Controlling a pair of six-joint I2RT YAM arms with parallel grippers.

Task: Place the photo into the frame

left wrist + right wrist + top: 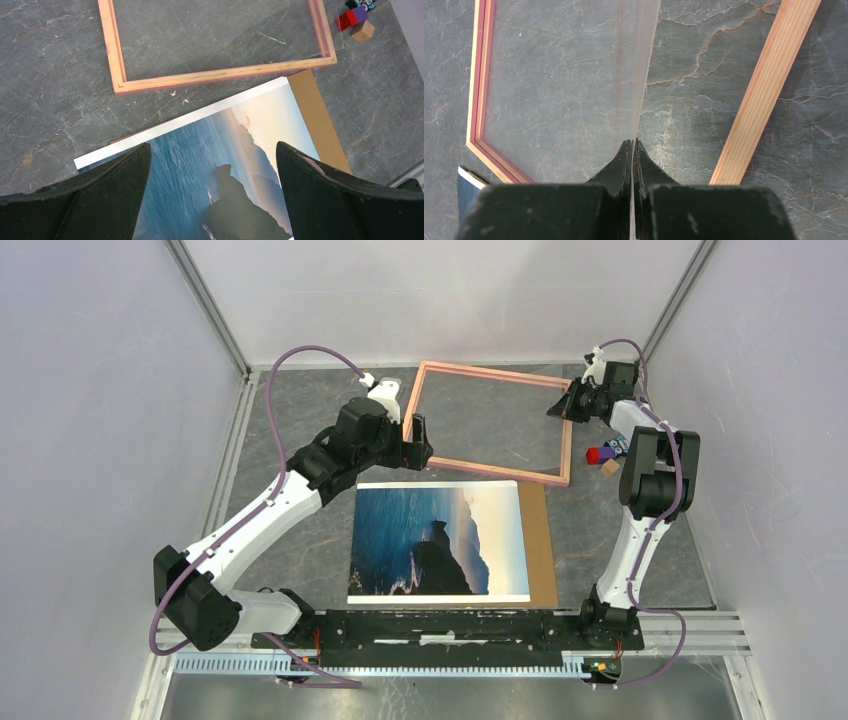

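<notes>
The photo [437, 540] lies face up on a brown backing board [541, 540] at the table's front centre. The pink frame [490, 472] lies beyond it. My left gripper [420, 445] is open and empty; in the left wrist view it [212, 150] hovers over the photo's [220, 165] far edge, just short of the frame's near rail [220, 76]. My right gripper [572, 405] is at the frame's far right corner. In the right wrist view it [632, 142] is shut on the edge of a clear pane [574, 85] that tilts up out of the frame [769, 85].
Small coloured blocks [601, 455] sit right of the frame, by the right arm, and show in the left wrist view [352, 17]. The backing board [320, 125] sticks out past the photo's right side. White walls close in the grey marbled table [300, 440].
</notes>
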